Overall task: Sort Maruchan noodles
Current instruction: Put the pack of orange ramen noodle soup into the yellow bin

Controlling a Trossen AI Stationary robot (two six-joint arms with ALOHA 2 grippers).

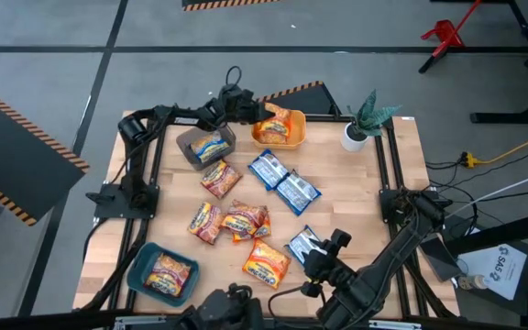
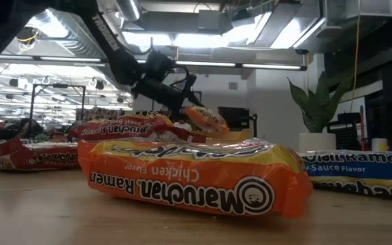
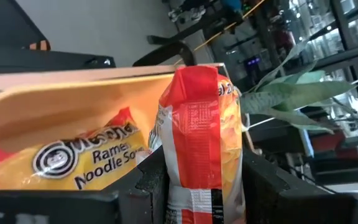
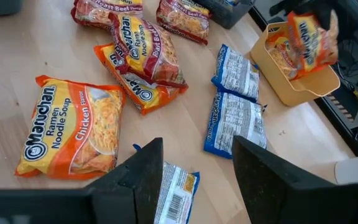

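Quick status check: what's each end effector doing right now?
Left end effector: closed on an orange crinkly plastic ramen packet, over the yellow-orange plastic bin.
Right end effector: open, empty, above a blue ramen packet.

left arm's stretched out to the far side with its tool (image 1: 257,112) clamped on something, right tool (image 1: 324,249) hangs high at the near edge, fingers apart

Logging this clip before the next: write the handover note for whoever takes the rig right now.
Left tool: shut on an orange packet, held over the yellow-orange bin.
Right tool: open, above a blue packet at the table's near edge.
Done: one packet each visible in the yellow-orange, grey and teal bins.
Left: release the held one, then sort the three blue, three red and two orange packets loose on the table.
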